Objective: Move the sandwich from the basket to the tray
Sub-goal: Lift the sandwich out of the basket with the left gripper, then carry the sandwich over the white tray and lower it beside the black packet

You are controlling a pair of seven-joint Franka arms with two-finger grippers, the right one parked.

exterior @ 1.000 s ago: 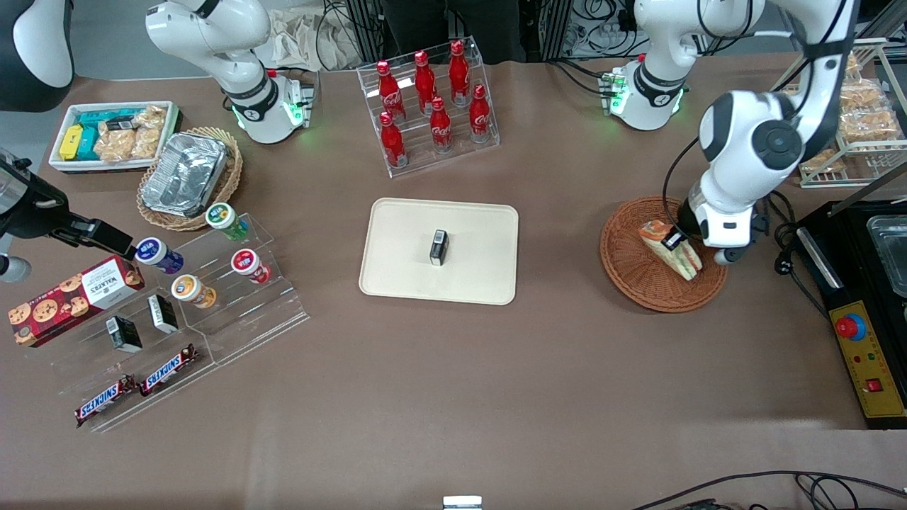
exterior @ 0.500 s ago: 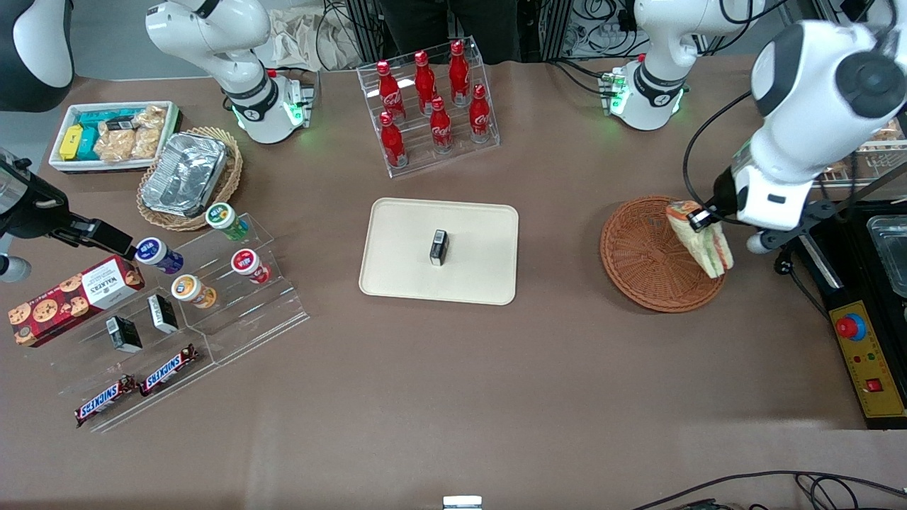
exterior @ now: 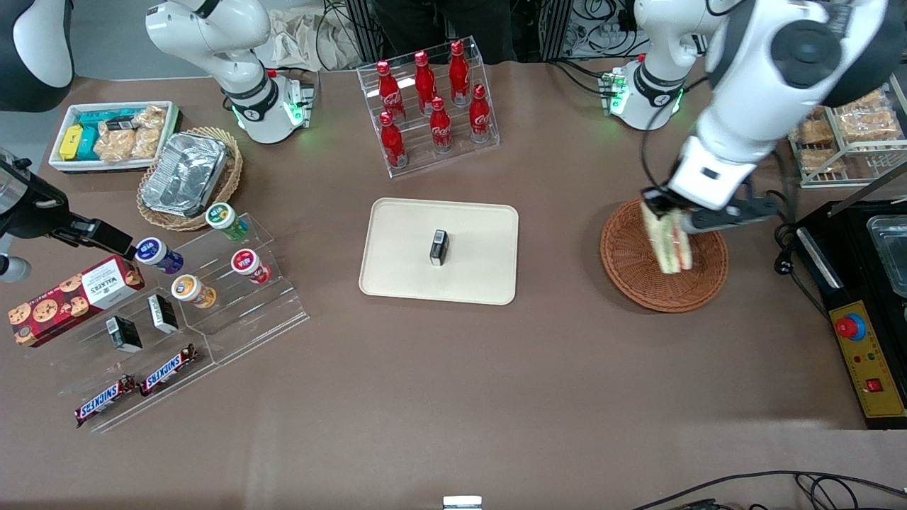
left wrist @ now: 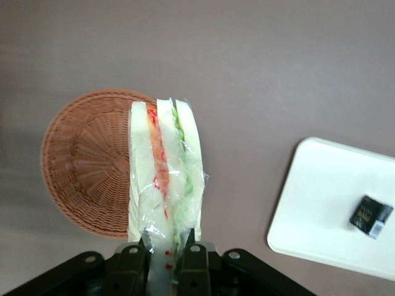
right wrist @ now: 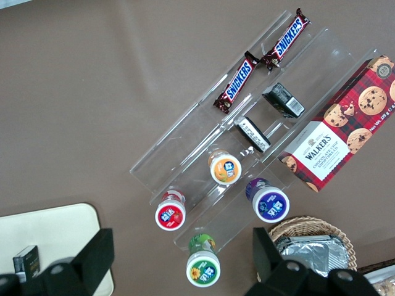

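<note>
The sandwich (exterior: 667, 243) (left wrist: 163, 166), a plastic-wrapped wedge with green, orange and red layers, hangs point-down over the reddish-brown wicker basket (exterior: 627, 248) (left wrist: 86, 163), clear of its floor. My gripper (exterior: 665, 210) (left wrist: 165, 244) is shut on the sandwich's wide end, one finger (left wrist: 194, 259) pressed on each bread face. The cream tray (exterior: 404, 241) (left wrist: 321, 197) lies on the table beside the basket, toward the parked arm's end. A small black box (exterior: 439, 247) (left wrist: 371, 216) stands near its middle.
An acrylic rack of red bottles (exterior: 432, 106) stands farther from the front camera than the tray. A black control unit (exterior: 868, 333) and a wire rack of bagged snacks (exterior: 850, 127) sit at the working arm's end. A stepped acrylic stand (exterior: 212, 297) is at the parked arm's end.
The gripper has lifted the sandwich out of the basket, swung out toward the working arm's end, then come back toward the tray. The sandwich now hangs over the basket's tray-side rim.
</note>
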